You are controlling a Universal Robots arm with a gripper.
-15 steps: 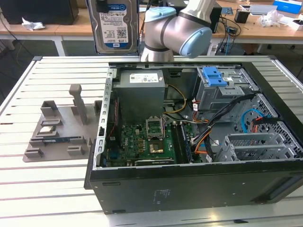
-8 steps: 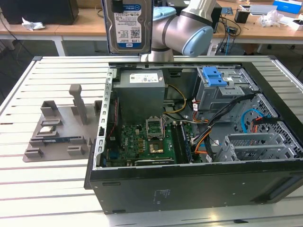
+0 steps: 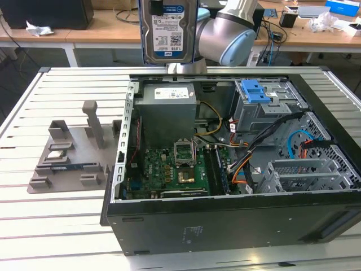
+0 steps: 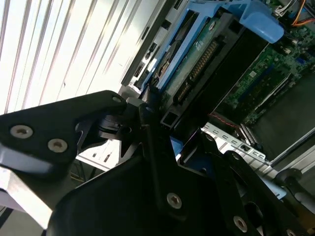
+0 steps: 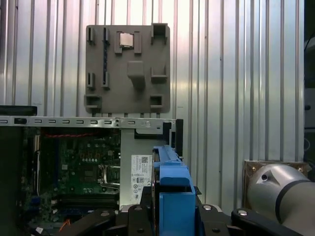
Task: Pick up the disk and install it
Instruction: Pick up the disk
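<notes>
Item: the disk [image 3: 167, 28] — silver drive with a white-and-blue label, clipped in a blue bracket [image 5: 170, 189].
Location: aloft at the upper edge of the exterior view. It hangs clear of the open computer case [image 3: 225, 226], above the power supply [image 3: 167, 110] at the case's far wall.
Attitude: long axis upright, label face turned toward the exterior camera. In the first wrist view the disk is seen edge-on, bracket side toward the lens.
Tool: gripper [image 4: 157, 115] — black fingers closed on the disk, clamping it across the bracket. The disk's whole weight hangs from them.
Arm: a single arm; its grey-and-blue joint [image 3: 225, 34] sits just beside the disk, on the exterior view's right.
Destination, as judged: the drive cage [image 3: 265, 113], grey metal and empty, in the near part of the case toward the exterior view's right.
Key relation: the cage lies below the disk and off toward the exterior view's right, across the case from the power supply. The two are well apart. Which way the cage's bay opens cannot be told.
Stage, as judged: pick-up done, installation not yet done.
Also present: grey fixture tray [image 3: 67, 158] on the slatted table [image 3: 34, 226], on the exterior view's left of the case. It carries a small silver chip [image 3: 56, 153].
</notes>
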